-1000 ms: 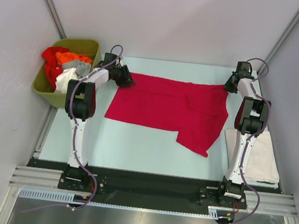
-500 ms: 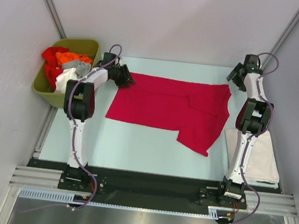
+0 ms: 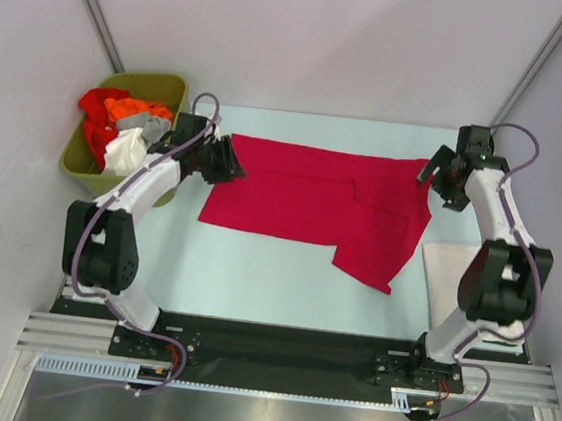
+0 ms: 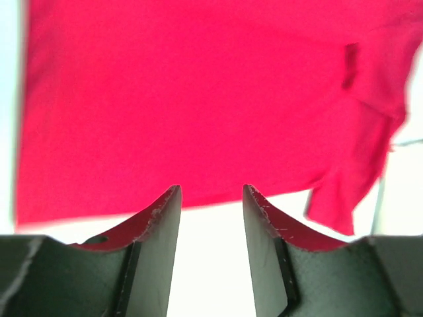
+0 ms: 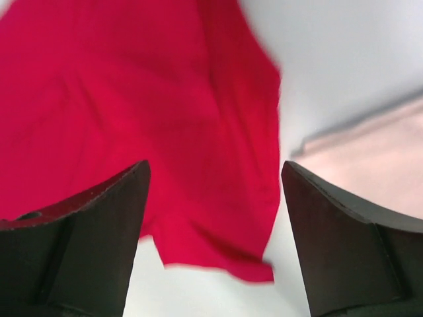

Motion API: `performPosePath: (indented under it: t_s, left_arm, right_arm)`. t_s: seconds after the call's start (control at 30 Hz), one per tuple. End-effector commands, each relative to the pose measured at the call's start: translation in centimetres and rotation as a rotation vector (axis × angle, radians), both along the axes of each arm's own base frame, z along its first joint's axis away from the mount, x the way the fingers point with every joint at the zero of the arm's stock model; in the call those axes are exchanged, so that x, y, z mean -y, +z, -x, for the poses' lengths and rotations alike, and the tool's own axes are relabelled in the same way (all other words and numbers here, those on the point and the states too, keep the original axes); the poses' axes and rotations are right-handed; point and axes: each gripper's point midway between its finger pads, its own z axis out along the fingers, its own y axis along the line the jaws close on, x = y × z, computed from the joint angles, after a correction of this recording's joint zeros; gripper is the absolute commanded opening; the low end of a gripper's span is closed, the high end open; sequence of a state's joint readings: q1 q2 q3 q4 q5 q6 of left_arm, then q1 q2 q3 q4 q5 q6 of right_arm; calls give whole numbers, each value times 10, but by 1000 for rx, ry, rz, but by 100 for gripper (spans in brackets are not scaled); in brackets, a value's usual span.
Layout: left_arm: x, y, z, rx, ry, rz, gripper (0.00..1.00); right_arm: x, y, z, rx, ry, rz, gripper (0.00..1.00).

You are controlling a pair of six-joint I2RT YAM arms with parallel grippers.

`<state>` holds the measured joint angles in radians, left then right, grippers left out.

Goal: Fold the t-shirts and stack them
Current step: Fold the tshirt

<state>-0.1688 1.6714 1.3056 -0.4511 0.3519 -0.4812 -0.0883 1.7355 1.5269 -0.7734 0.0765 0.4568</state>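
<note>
Dropped within the last second by the right gripper (image 3: 439,177): the far right corner of the red shirt (image 3: 312,199), now flat on the table (image 3: 254,278). Spread lengthwise across the far middle of the table, a flap folded over toward the right, lower right part jutting nearward. Just off its right edge, right gripper, jaws wide, nothing between. By its far left corner, just off the cloth, left gripper (image 3: 226,161), jaws partly apart, nothing held, bare table showing between. At near right, folded white shirt (image 3: 505,312). At far left, bin (image 3: 168,86) heaped with more shirts (image 3: 120,118).
</note>
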Motion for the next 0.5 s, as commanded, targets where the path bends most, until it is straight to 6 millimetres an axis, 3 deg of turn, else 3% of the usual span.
performPosePath:
  t_s: [0.0,0.03,0.07,0.1,0.13,0.17,0.23,0.27,0.37,0.47]
  left_arm:
    - [-36,-21,36,-68,162,-73,47]
    - [-42,-25,42,-87,204,-71,47]
    - [-60,-42,54,-133,286,-96,47]
    - [-67,-46,60,-162,359,-74,48]
    - [-76,-44,63,-151,406,-65,49]
    - [-82,-56,71,-165,437,-84,50]
    - [-87,-61,70,-160,489,-84,54]
    - [-89,-67,72,-173,506,-90,54]
    - [-93,-83,67,-202,565,-91,52]
    - [-104,-94,56,-204,627,-133,49]
  right_arm:
    - [-45,19,38,75,121,-85,86]
    - [-52,0,61,28,148,-102,85]
    - [-63,18,77,79,188,-120,85]
    - [-67,17,89,76,200,-136,85]
    - [-71,3,110,42,210,-158,85]
    - [-77,11,126,60,228,-185,85]
    - [-85,5,149,28,249,-188,85]
    - [-88,-8,167,-16,249,-207,85]
    - [-91,-8,190,-4,252,-226,85]
    - [-99,-3,201,-17,280,-259,85]
